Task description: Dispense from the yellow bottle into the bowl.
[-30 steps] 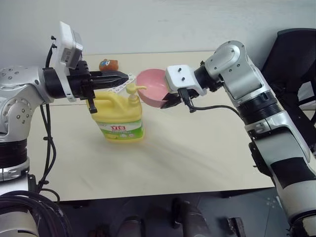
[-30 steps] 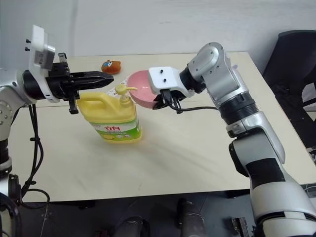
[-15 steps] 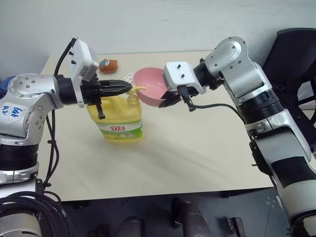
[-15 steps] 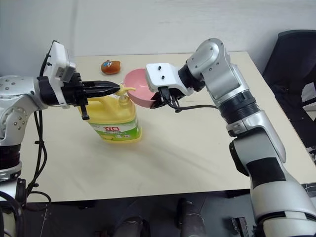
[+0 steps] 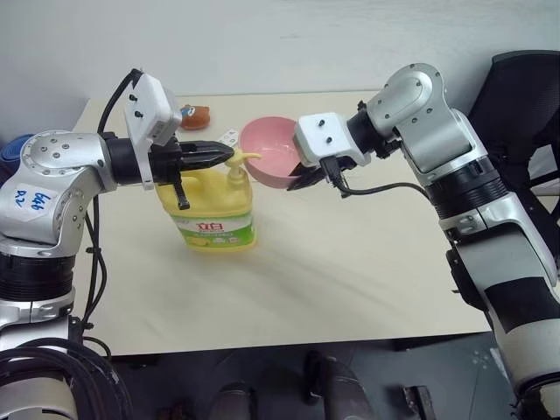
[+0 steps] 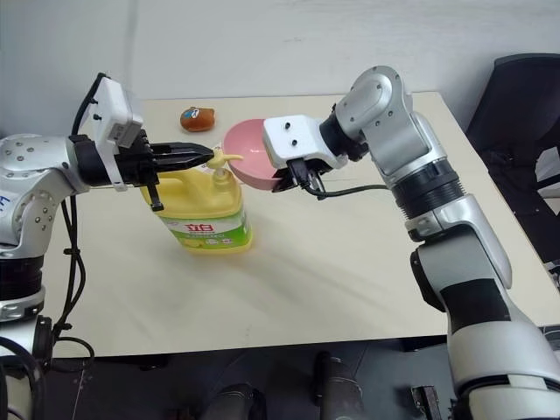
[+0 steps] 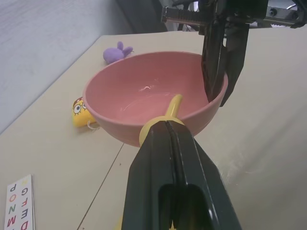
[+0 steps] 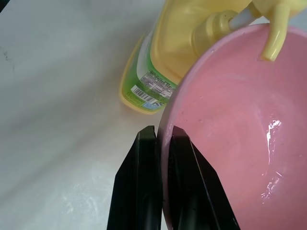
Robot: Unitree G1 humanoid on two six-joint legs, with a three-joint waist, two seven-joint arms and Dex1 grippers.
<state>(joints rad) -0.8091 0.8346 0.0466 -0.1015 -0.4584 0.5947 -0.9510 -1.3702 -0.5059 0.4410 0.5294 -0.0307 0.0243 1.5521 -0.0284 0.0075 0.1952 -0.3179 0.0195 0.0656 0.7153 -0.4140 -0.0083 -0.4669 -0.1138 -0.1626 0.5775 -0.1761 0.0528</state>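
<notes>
Left wrist view: my closed left claw (image 7: 169, 125) sits atop the yellow plastic pump jug (image 5: 213, 203); right claw (image 8: 162, 136) clamps the round pink plastic bowl (image 7: 148, 103) under its spout. I'd press straight down.

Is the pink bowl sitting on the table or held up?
Held up: the right gripper pinches the bowl rim, under the yellow bottle spout.

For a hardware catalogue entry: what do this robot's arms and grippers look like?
Both arms are silver-grey metal with rounded joint housings and black bands. Each wrist carries a white boxy camera mount. The left gripper and right gripper each have two slim black fingers. Black cables loop beside both arms, and blue handwriting marks the left shoulder.
</notes>
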